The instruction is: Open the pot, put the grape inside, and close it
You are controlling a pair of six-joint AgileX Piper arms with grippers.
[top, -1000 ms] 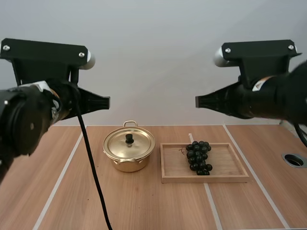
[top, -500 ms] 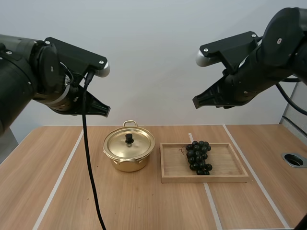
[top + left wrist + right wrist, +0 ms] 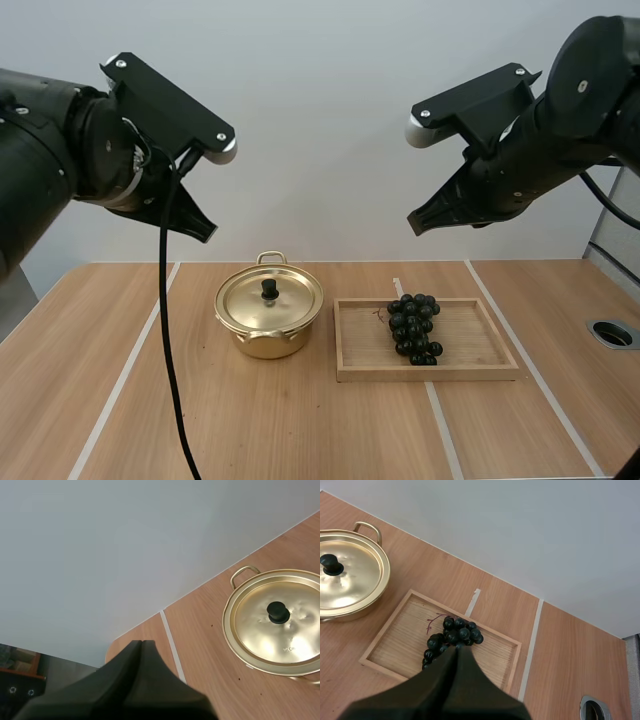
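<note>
Pot [image 3: 266, 341] closed, lid [image 3: 271, 300] on; grapes [image 3: 413, 328] lying in wooden tray [image 3: 478, 346] beside.

Light's bright, even and diffuse, coming from overhead. Table [image 3: 300, 430] is lit flat edge to edge, no hot spots. Pot [image 3: 268, 345] drops a short soft shadow toward the near edge, and the tray [image 3: 430, 374] has a thin one along its front rim. Lid [image 3: 280, 640] carries broad soft glare patches. Grapes [image 3: 413, 328] are near-black with pinpoint highlights. Wall [image 3: 320, 120] is plain, shadowless grey-white.

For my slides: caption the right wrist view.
Shut right gripper points toward grapes on wooden tray; lidded pot beside it.
</note>
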